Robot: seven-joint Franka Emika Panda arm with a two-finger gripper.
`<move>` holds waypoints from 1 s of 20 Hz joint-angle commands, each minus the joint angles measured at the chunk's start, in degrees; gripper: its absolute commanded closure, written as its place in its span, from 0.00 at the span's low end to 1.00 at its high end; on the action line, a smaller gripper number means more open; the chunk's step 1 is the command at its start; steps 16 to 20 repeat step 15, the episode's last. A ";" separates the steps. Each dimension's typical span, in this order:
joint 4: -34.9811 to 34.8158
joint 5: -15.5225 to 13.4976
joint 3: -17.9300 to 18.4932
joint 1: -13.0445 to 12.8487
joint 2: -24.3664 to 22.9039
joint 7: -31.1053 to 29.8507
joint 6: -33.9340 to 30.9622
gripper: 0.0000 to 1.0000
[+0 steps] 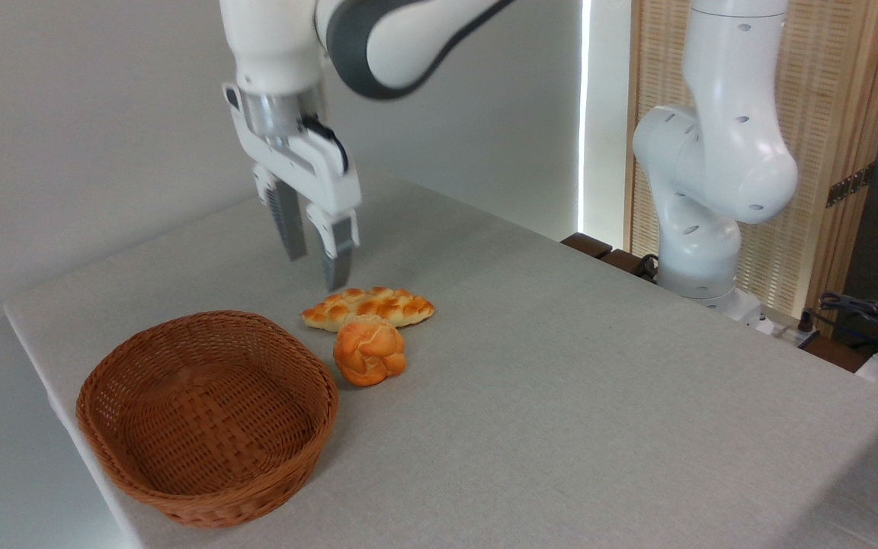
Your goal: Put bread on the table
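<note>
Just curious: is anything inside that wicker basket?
No. The basket is empty; its woven bottom shows. Only a strip behind the near rim is hidden.

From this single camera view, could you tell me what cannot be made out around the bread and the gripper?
- Braided loaf: its near middle edge is hidden by the round bun; whether they touch is unclear.
- Gripper: open, but its height above the loaf cannot be judged from one view.
- Basket: the inside of its near wall is hidden by the rim.

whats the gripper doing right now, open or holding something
Gripper: open and empty, above the braided bread, which lies on the table.
</note>
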 commanded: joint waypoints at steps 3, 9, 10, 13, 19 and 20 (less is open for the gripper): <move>5.43 4.36 1.15 4.97 -0.16 5.09 -4.60 0.00; 8.68 4.62 5.71 8.32 -0.60 11.94 -8.13 0.00; 8.86 4.54 6.85 8.32 -0.69 15.01 -8.66 0.00; 8.86 4.53 7.66 8.24 -0.69 15.58 -9.45 0.00; 8.86 4.45 7.30 8.24 -0.60 13.03 -9.37 0.00; 8.86 4.45 7.30 8.24 -0.60 13.03 -9.37 0.00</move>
